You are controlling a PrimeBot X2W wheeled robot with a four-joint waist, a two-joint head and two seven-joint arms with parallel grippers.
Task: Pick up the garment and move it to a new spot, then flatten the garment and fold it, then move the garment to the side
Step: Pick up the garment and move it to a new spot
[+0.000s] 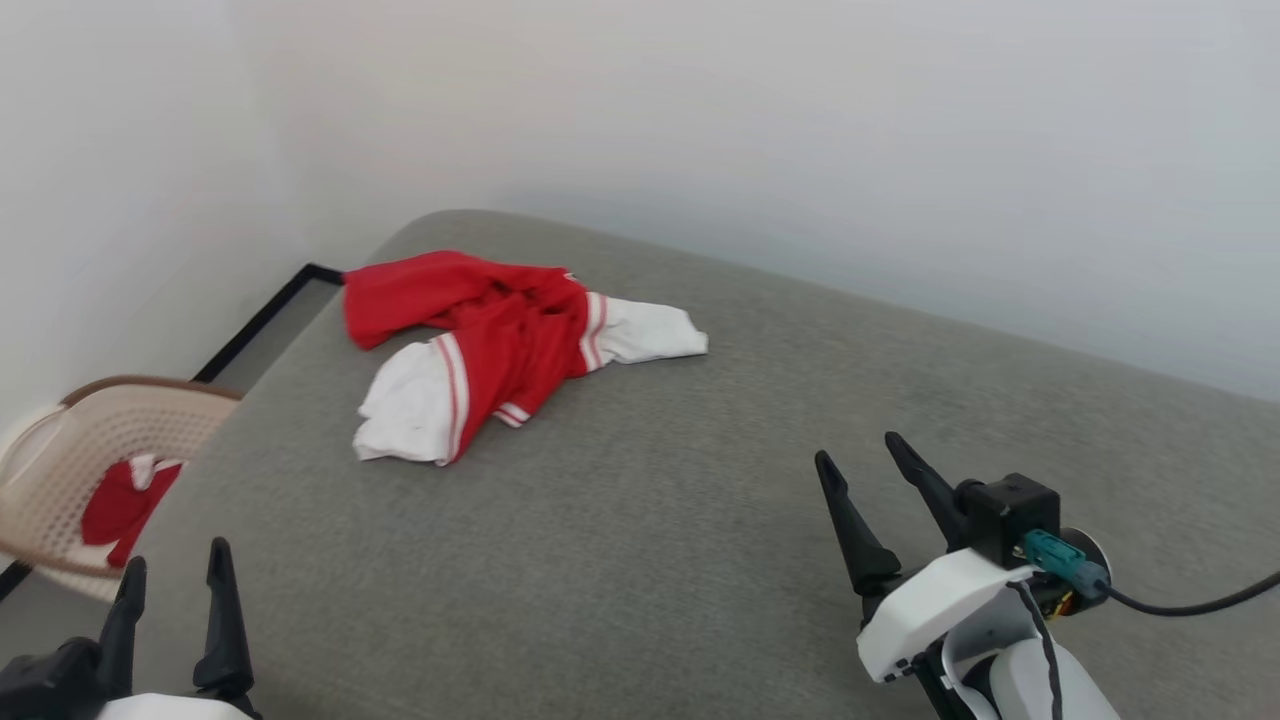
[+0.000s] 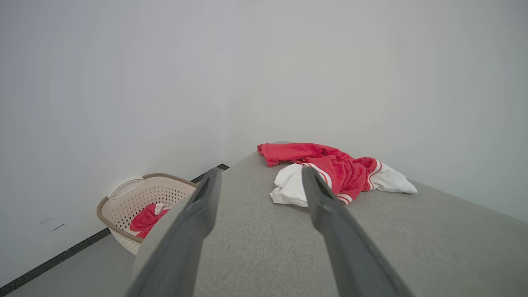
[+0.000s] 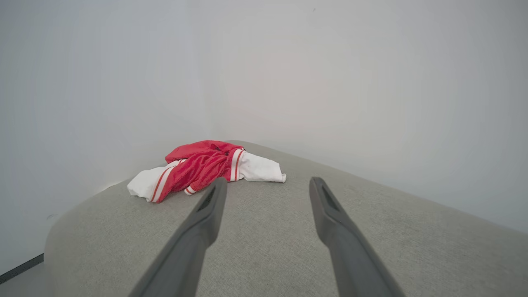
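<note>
The garment (image 1: 500, 340) is bright red with white sleeve ends, each edged in red-and-white striped trim. The bed (image 1: 700, 560) beneath it is plain flecked grey. Left of the garment, the laundry basket (image 1: 60, 470) is cream with a brown rim and a dotted pattern of holes, and holds a red-and-white cloth (image 1: 120, 505). Behind the garment the wall (image 1: 800, 120) is plain white, with a black skirting strip (image 1: 255, 322). The left hand (image 1: 176, 556) and right hand (image 1: 856, 448) are black-fingered, and the right one has a white shell and a teal connector (image 1: 1050, 552).
</note>
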